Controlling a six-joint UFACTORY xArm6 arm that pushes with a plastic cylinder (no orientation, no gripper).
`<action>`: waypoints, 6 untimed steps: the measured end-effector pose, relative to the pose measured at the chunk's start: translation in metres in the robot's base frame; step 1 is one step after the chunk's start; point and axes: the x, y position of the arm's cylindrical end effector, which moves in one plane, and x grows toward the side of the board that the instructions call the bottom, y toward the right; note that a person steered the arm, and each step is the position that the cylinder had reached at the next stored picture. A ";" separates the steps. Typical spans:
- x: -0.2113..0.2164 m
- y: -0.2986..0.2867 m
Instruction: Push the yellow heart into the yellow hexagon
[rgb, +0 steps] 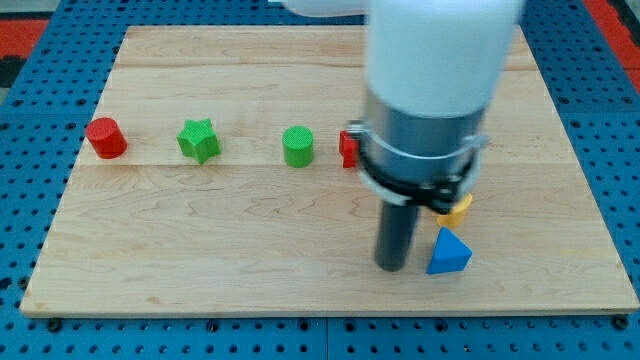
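Observation:
My tip (392, 267) rests on the board just left of a blue triangular block (448, 252). A yellow block (457, 207) shows only as a small corner behind the arm, above the blue block; I cannot tell its shape. Whether it is the heart or the hexagon is hidden, and no second yellow block shows. The arm's wide white and grey body covers the board's upper middle-right.
A red cylinder (105, 137), a green star (199, 140) and a green cylinder (298, 146) stand in a row across the wooden board (200, 250). A red block (347, 149) is partly hidden by the arm. Blue pegboard surrounds the board.

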 end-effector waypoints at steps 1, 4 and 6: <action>0.000 0.019; 0.001 -0.008; 0.021 -0.008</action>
